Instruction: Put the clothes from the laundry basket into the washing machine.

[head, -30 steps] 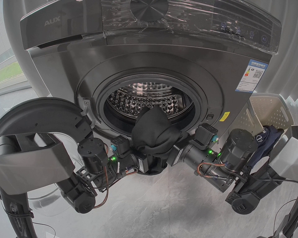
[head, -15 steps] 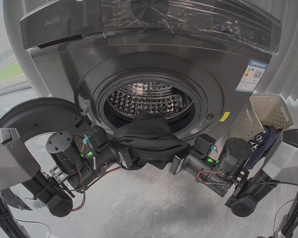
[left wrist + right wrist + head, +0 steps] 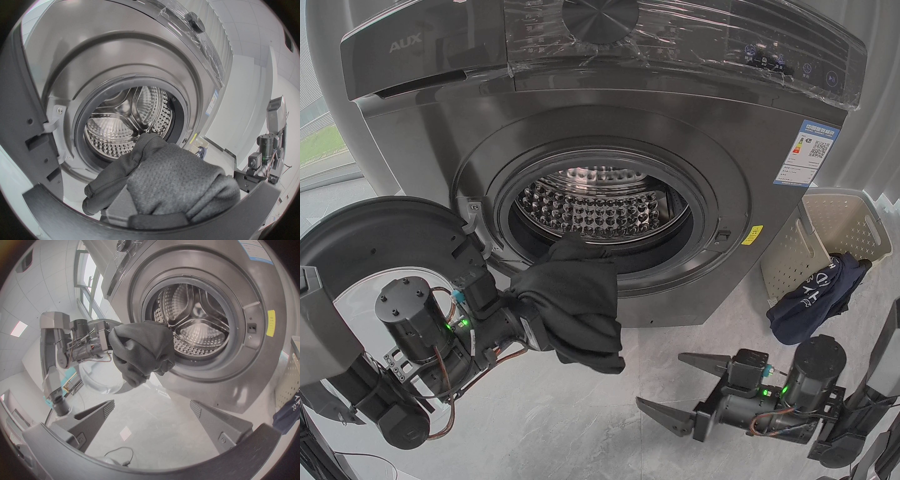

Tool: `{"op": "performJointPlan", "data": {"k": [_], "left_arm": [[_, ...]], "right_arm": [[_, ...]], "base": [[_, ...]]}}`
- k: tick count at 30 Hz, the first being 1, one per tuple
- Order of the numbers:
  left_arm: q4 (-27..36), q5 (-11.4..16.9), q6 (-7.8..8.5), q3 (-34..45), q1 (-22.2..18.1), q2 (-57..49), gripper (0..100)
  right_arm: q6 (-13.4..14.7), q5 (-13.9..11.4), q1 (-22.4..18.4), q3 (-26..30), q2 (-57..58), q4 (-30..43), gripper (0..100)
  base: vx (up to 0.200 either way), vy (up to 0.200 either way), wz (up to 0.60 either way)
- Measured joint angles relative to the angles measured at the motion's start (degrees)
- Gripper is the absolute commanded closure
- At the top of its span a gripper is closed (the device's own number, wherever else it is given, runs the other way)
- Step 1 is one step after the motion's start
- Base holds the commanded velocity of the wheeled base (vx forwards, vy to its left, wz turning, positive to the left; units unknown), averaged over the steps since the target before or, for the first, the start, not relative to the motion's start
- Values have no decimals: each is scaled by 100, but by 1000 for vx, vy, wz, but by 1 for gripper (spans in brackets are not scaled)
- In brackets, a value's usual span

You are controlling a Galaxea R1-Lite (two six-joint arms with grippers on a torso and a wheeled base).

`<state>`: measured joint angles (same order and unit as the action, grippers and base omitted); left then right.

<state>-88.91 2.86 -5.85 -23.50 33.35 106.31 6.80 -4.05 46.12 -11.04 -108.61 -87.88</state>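
A black garment point(image 3: 581, 306) hangs bunched over my left gripper point(image 3: 559, 315), which is shut on it just outside the lower left rim of the washing machine's opening point(image 3: 600, 206). The cloth hides the fingers; in the left wrist view the garment point(image 3: 175, 181) drapes in front of the steel drum point(image 3: 125, 122). My right gripper point(image 3: 661, 382) stands open and holds nothing, over the floor in front of the machine's right half; its fingers point(image 3: 93, 421) frame the garment point(image 3: 140, 349) from afar. A cream laundry basket point(image 3: 850, 225) sits at the right with a navy garment point(image 3: 815, 297) hanging over its edge.
The round machine door point(image 3: 381, 240) is swung open to the left, right behind my left arm. Grey floor tiles point(image 3: 612, 431) lie bare between the two arms. A cable point(image 3: 120, 455) lies on the floor beneath the right gripper.
My right gripper has let go of the black garment, opened, and dropped back to the lower right. The left arm has drawn leftward with the garment, which now hangs from it alone.
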Motion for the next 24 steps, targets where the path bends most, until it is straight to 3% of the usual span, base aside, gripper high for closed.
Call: {"op": "performJointPlan", "data": {"k": [7, 14, 16, 24], "left_arm": [[6, -40, 27, 578, -11, -221, 100], [11, -11, 93, 829, -6, -404, 100], [17, 6, 99, 863, -23, -485, 100], [20, 20, 129, 947, -17, -629, 100]], "right_arm": [[-34, -88, -233, 827, 293, -28, 0], [-32, 61, -1118, 573, 312, -39, 0], [-29, 99, -1335, 485, 285, -37, 0], [-23, 138, -1586, 341, 205, -33, 0]], "base": [[0, 0, 0], [0, 0, 0], [200, 0, 0], [200, 0, 0]]}}
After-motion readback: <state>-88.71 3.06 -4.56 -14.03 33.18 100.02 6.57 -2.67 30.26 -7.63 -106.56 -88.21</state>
